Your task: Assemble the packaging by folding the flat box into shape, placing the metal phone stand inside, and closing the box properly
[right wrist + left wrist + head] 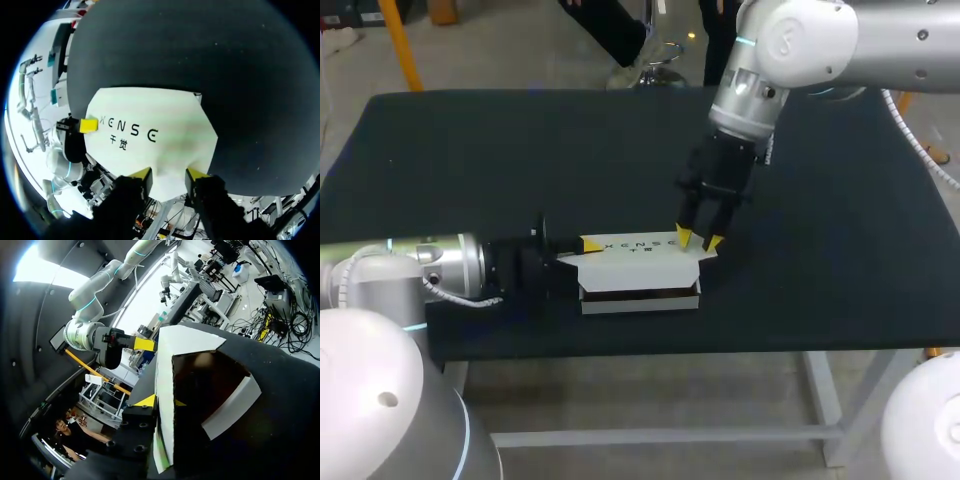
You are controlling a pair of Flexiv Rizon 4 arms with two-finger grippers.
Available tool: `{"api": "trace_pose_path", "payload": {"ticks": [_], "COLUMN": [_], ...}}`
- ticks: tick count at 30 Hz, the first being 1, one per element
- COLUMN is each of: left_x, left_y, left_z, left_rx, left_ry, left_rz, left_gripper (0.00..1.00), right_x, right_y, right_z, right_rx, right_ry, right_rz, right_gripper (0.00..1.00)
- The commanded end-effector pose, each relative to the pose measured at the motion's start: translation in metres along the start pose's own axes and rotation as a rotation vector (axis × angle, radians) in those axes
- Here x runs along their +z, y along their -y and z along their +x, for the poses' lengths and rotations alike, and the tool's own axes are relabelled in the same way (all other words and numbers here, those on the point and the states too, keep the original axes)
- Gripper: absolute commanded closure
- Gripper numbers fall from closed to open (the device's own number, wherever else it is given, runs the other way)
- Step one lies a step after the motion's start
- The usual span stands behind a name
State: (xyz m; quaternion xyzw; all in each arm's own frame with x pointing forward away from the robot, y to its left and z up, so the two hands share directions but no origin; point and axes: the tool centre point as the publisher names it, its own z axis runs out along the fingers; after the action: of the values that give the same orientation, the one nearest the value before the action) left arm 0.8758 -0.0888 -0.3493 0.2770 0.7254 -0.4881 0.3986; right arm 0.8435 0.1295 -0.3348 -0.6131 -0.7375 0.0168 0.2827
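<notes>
The white box lies near the front edge of the black table, partly open. The left gripper clamps its top panel at the left end, 1 finger above and 1 inside. The right gripper is about half open, with both tips on the box's right end.
</notes>
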Motion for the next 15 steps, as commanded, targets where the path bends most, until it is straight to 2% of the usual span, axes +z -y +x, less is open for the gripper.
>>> {"api": "trace_pose_path", "payload": {"ticks": [1, 7, 15], "left_x": [-0.002, -0.004, -0.015], "left_y": [0.001, 0.002, 0.006], "left_z": [0.002, 0.002, 0.0], "left_rx": [0.001, 0.003, 0.016], "left_ry": [0.008, 0.014, 0.03], "left_rz": [-0.003, -0.007, -0.017], "left_gripper": [0.83, 0.71, 0.71], "right_x": [0.002, 0.004, 0.005], "right_y": [0.002, 0.002, 0.001], "right_z": [-0.001, -0.002, -0.002], "right_rx": [-0.003, -0.002, 0.0], "right_ry": [-0.003, -0.005, -0.008], "right_rz": [-0.005, -0.009, -0.012], "right_gripper": [0.53, 0.53, 0.52]}}
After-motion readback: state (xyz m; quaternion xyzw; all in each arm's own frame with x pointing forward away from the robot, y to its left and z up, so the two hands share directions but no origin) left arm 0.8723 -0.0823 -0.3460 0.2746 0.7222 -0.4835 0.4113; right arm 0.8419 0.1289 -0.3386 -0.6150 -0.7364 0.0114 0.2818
